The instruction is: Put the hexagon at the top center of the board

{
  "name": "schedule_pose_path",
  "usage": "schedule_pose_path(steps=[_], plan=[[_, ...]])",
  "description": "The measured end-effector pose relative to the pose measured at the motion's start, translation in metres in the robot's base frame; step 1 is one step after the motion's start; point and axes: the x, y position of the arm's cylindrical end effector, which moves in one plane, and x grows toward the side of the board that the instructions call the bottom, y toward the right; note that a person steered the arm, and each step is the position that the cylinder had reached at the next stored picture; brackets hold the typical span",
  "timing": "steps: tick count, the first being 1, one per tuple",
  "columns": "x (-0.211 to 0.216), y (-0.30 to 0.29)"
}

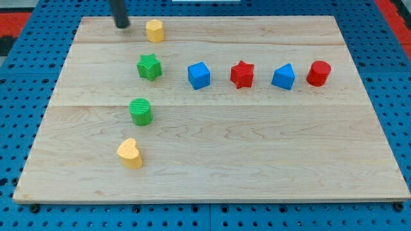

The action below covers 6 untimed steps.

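One yellow hexagon (155, 30) sits at the far edge of the board (257, 154), left of the board's centre line. My tip (122, 25) stands just to its left, near but apart from it, with a sliver of bare wood between them; the tool is a plain dark rod with no jaws, so it neither opens nor closes and holds nothing. Just nearer than the hexagon lies a green star (149, 67). To the star's right runs a row across the board: a blue cube (199, 75), a red star (242, 74), a second blue block (283, 77) whose exact shape I cannot tell, and a red cylinder (318, 73) at the right end, each well apart from its neighbour. Nearer than the green star stands a green cylinder (141, 111), and nearer still, slightly left, a yellow heart (130, 153). Under the board, the blue tabletop (19, 83) shows a grid of small holes on all sides.
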Motion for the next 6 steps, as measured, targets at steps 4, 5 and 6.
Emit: schedule_pose_path(steps=[4,5,6], plan=[[0.048,0.107],[0.047,0.113],[0.046,0.124]])
